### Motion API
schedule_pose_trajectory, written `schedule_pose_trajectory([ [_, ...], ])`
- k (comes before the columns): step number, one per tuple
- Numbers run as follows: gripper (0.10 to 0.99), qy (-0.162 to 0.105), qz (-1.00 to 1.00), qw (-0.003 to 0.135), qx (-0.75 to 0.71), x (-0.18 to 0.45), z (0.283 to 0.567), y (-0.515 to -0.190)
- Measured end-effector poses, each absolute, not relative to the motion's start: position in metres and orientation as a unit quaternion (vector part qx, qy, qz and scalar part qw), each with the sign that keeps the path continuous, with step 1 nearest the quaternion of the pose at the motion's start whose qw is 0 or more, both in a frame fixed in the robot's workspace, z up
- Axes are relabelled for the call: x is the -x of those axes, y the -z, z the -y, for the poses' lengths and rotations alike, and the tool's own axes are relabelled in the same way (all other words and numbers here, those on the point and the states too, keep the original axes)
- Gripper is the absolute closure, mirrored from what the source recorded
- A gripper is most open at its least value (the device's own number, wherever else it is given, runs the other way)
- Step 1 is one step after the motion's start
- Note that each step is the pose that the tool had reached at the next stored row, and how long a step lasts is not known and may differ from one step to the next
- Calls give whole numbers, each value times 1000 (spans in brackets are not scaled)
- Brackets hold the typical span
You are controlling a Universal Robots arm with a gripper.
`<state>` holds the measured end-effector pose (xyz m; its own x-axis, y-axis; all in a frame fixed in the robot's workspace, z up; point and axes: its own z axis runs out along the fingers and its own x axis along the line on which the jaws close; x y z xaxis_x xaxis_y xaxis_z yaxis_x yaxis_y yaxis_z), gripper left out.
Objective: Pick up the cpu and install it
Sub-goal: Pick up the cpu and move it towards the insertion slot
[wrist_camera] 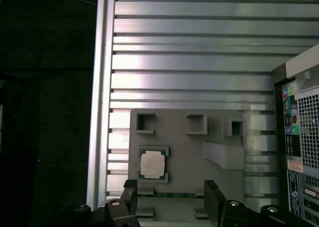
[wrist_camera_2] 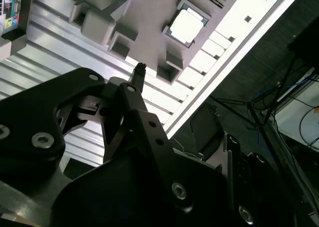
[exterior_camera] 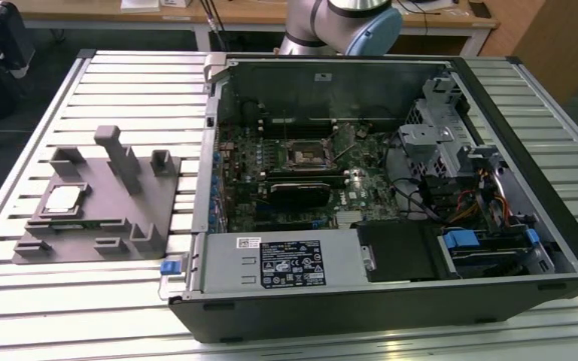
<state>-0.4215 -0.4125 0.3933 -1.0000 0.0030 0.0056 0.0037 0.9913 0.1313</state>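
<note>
A slatted aluminium table is seen carrying an open computer case, with a grey fixture block set beside it on the exterior view's left. In the first wrist view the gripper is held over the block, its fingers spread apart with nothing between them. The cpu is seated flat in a recess of the block, untouched and just beyond the fingertips.
</note>
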Motion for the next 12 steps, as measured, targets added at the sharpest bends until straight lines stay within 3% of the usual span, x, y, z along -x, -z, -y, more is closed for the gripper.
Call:
schedule_pose_trajectory([
  [12, 439, 65, 998, 3, 2, 422, 412, -392],
])
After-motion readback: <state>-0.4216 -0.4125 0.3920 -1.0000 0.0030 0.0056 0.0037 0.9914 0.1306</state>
